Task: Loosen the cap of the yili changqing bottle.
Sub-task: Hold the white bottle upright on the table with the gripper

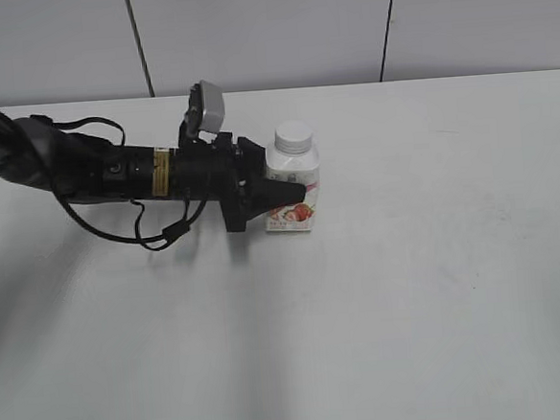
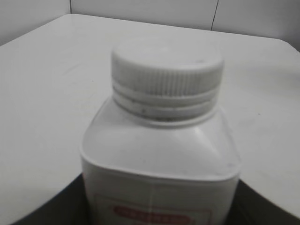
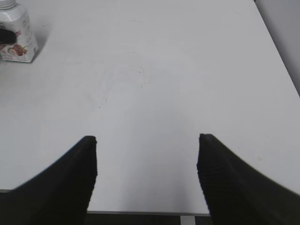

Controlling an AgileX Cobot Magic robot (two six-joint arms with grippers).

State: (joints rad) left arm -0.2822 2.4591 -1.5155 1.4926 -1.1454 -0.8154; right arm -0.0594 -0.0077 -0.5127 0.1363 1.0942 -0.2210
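The yili changqing bottle stands upright on the white table, white with a pink-red strawberry label. Its white ribbed cap sits on the neck. My left gripper reaches in from the left and is shut on the bottle's body, one black finger across the label. In the left wrist view the bottle fills the frame with the cap above, and black fingers flank its sides. My right gripper is open and empty near the table's front edge. The bottle shows far off at the top left of that view.
The left arm and its cables lie across the table's left part. The white table ends at a grey panelled wall. The table's near edge shows under the right gripper.
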